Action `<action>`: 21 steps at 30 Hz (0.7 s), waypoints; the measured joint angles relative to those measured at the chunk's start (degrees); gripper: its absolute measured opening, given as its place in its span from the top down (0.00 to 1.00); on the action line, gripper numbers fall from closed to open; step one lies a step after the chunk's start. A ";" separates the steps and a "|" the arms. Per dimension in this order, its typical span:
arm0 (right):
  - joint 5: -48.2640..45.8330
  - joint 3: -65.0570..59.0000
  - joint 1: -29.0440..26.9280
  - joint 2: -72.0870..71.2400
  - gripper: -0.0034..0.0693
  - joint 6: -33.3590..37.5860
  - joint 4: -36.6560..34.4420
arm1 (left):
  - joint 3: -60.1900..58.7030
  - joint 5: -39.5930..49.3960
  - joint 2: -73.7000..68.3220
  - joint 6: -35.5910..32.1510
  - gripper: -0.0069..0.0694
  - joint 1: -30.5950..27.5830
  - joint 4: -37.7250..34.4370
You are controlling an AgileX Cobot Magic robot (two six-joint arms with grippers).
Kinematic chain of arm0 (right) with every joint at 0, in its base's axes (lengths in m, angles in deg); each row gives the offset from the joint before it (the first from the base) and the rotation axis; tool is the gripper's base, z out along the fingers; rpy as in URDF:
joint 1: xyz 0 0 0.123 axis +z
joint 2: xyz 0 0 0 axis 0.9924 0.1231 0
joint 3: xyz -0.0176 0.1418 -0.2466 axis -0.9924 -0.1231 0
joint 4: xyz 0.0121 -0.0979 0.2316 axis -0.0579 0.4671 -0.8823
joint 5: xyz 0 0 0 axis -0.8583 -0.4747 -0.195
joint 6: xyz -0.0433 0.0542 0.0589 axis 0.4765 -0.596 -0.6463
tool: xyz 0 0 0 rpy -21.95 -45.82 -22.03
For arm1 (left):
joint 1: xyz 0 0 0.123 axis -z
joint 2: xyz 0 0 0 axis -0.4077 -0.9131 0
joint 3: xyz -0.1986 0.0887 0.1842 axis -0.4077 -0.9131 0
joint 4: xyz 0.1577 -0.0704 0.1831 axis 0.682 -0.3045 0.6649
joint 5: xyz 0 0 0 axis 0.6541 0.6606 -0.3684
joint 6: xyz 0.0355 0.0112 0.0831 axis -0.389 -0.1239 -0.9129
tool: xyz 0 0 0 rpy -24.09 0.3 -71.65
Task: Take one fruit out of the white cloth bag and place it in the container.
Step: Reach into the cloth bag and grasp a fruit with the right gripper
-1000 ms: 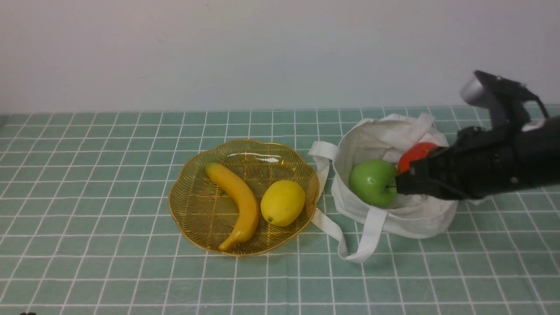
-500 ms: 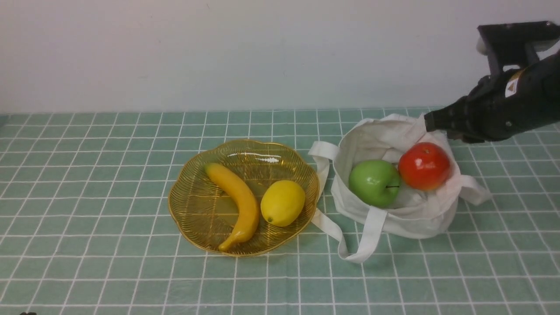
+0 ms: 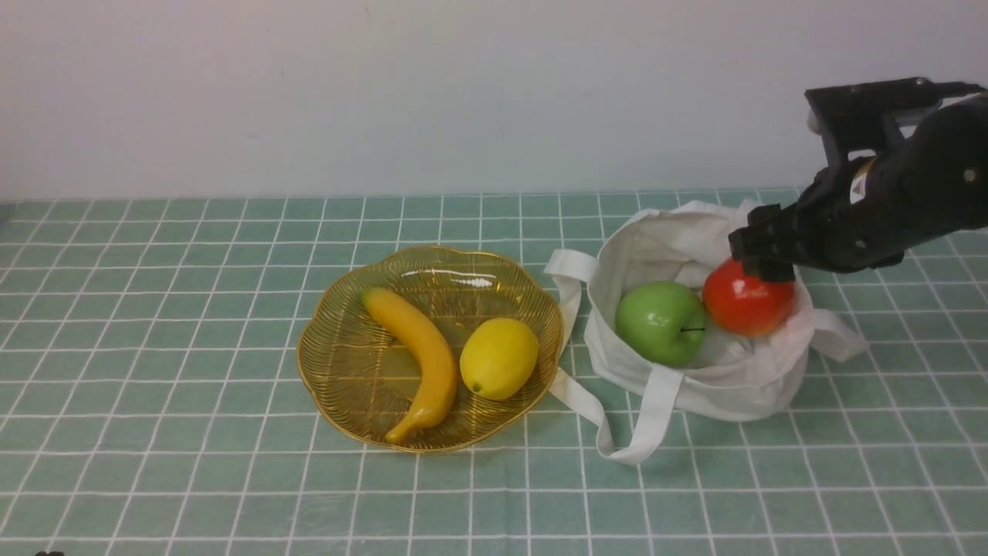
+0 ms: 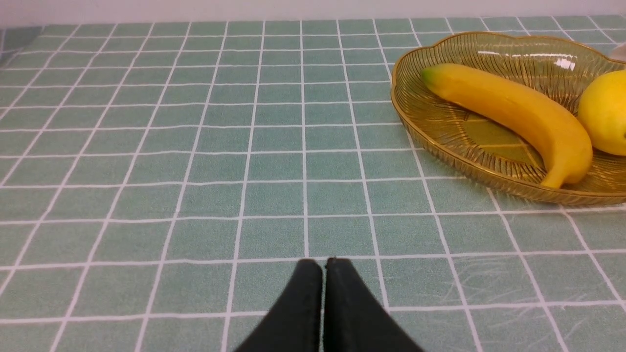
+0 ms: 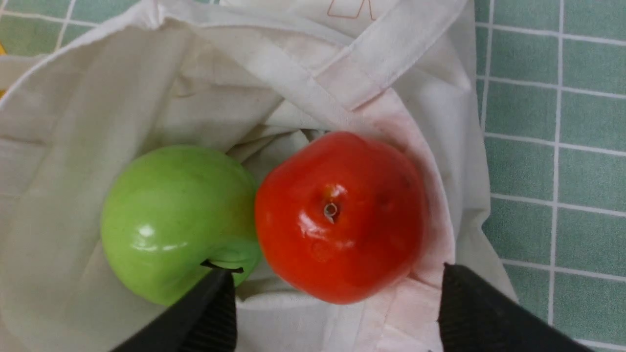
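The glossy red fruit lies in the open white cloth bag, touching a green apple. My right gripper hangs open just above the red fruit, one finger on each side of it, nothing held. The amber container stands left of the bag, with a banana and a lemon in it. Over the bare tablecloth left of the container, my left gripper is shut with nothing in it.
The bag's strap handles trail onto the green checked cloth between bag and container. A pale wall runs along the table's far edge.
My right gripper, shut a second ago, rose out of the bag, then came back down over the red fruit and opened. The fruits and bag stay put.
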 joint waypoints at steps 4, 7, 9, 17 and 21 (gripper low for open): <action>0.21 0.00 0.00 0.07 0.16 -0.41 0.03 | 0.00 0.00 0.00 0.00 0.92 0.00 0.00; 0.49 0.00 0.00 0.38 0.15 -0.78 0.03 | 0.00 0.00 0.00 0.00 0.92 0.00 0.00; 0.50 0.00 0.00 0.69 0.15 -0.84 0.03 | 0.00 0.00 0.00 0.00 0.92 0.00 0.00; 5.49 0.00 0.00 4.07 0.15 -0.91 0.82 | 0.00 0.00 0.00 0.00 0.92 0.00 0.00; 7.53 0.00 0.06 5.77 0.15 -0.91 1.50 | 0.00 0.00 0.00 0.00 0.92 0.00 0.00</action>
